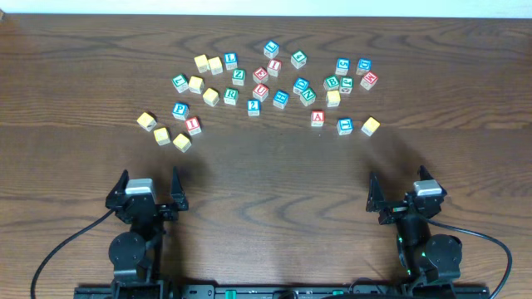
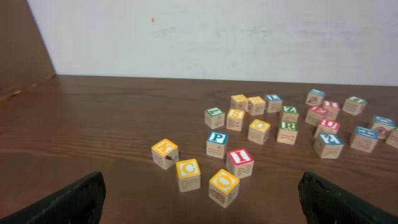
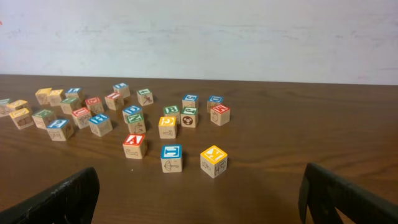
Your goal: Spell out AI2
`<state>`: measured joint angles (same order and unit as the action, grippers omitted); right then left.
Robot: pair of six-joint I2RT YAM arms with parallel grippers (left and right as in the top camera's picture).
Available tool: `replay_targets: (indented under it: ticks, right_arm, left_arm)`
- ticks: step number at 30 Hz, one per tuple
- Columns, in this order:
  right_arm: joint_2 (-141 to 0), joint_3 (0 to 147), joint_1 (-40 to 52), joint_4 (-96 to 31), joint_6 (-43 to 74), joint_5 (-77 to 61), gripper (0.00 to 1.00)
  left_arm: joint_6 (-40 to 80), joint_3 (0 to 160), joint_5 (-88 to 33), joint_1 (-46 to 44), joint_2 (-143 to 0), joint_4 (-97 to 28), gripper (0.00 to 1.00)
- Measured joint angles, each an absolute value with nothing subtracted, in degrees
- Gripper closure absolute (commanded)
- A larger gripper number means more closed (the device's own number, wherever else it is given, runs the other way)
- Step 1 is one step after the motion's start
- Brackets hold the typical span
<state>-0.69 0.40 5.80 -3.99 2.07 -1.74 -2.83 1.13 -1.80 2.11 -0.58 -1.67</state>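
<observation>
Several wooden letter blocks lie scattered across the far half of the table. A red A block (image 1: 317, 118) sits right of centre and shows in the right wrist view (image 3: 134, 145). A red I block (image 1: 193, 124) sits at the left and shows in the left wrist view (image 2: 240, 162). A blue 2 block (image 1: 253, 106) lies mid-cluster and shows in the left wrist view (image 2: 328, 145). My left gripper (image 1: 151, 193) (image 2: 199, 199) is open and empty near the front edge. My right gripper (image 1: 399, 199) (image 3: 199, 199) is open and empty too.
Yellow C (image 2: 188, 174) and O (image 2: 224, 186) blocks lie nearest my left gripper, with a blue P (image 2: 217, 144) behind. A blue block (image 3: 171, 157) and a yellow block (image 3: 214, 160) lie nearest my right gripper. A second red I block (image 1: 274, 67) sits further back.
</observation>
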Motion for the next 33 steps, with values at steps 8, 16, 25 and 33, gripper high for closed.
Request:
replay_targets:
  ticks: [8, 16, 25, 33]
  right_arm:
    - [-0.69, 0.4, 5.8, -4.01, 2.07, -1.72, 0.01]
    - [-0.69, 0.4, 5.8, -3.97, 2.07, -1.72, 0.01]
    - [-0.67, 0.4, 5.8, -3.95, 2.07, -1.28, 0.01]
    - [-0.69, 0.4, 5.8, -0.8, 2.11, -2.79, 0.01]
  left_arm:
    - [-1.26, 1.15, -3.31, 2.11, -0.6, -1.39, 0.02]
    - [0.23, 7.07, -5.23, 2.11, -8.54, -2.59, 0.02]
    - [0.25, 28.62, -9.74, 2.15, -30.87, -2.83, 0.02]
    - [0.43, 45.01, -15.59, 2.15, -48.36, -12.1, 0.02]
